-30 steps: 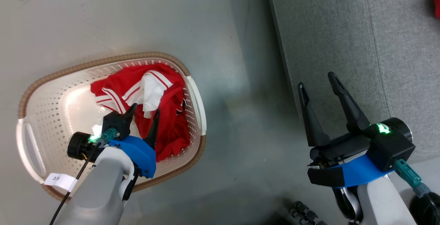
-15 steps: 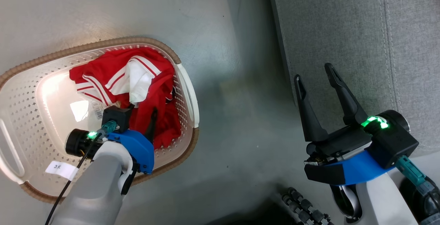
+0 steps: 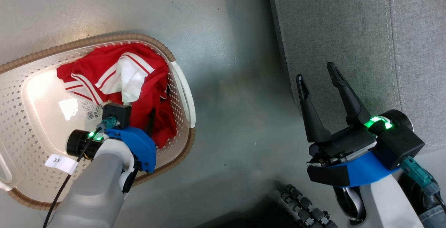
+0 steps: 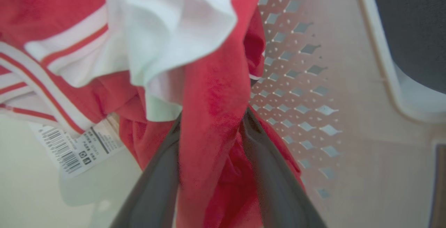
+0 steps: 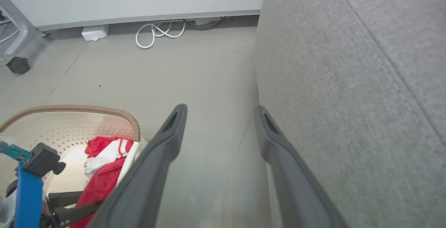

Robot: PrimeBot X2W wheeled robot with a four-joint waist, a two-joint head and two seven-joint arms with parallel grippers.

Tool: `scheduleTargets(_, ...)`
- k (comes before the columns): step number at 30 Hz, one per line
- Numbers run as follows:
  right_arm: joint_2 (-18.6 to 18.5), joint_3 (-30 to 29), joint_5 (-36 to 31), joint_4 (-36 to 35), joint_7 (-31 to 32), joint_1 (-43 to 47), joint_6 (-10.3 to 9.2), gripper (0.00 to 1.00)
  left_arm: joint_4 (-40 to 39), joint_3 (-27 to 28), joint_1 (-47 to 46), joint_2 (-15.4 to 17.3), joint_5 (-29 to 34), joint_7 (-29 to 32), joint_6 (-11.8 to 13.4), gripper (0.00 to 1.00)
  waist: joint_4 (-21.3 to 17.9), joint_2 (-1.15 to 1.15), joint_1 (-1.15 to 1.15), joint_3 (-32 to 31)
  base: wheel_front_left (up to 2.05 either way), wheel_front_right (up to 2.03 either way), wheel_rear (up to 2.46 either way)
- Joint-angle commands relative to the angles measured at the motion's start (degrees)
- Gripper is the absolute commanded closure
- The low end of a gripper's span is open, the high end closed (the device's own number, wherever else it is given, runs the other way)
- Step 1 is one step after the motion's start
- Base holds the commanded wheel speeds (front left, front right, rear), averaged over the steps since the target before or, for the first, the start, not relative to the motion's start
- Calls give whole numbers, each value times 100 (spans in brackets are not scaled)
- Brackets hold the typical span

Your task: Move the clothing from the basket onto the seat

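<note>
Down inside the basket, my left gripper stands with its jaws well apart around an upright fold of the clothing. Both of my fingers touch the red cloth, one on each side, and the fold fills the gap between them. Whether I have it pinched firmly I cannot tell. Just above my fingertips a white flap of the jersey hangs over the red, with white-and-red striped trim to its left. A barcode tag lies on the basket's pale bottom beside the heap. The clothing sits in the half of the basket nearest the seat, against the perforated wall by the side handle. Bare grey floor separates the basket from the seat. My right gripper hovers at the seat's edge, jaws spread wide and holding nothing, well apart from the basket.
</note>
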Motion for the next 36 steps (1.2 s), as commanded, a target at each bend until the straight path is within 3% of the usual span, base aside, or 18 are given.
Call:
scheduleTargets(1,9,-6,15,-27,-30,-24,3,0,7,-34,-84,26,-15,-6,-11,82,1,0,0,1,0,0,0)
scheduleTargets(2,9,-5,18,-23,-30,-28,3,0,18,-63,-89,28,-43,-1,-11,100,4,0,0,1,0,0,0)
scheduleTargets(22,9,32,5,63,-31,-78,3,0,151,-493,-165,91,-466,-111,-11,100,33,0,0,-132,0,0,0)
scheduleTargets(36,8,-6,-189,175,-30,-69,3,0,142,-657,12,-85,-830,-234,-11,100,397,0,0,-964,0,0,0)
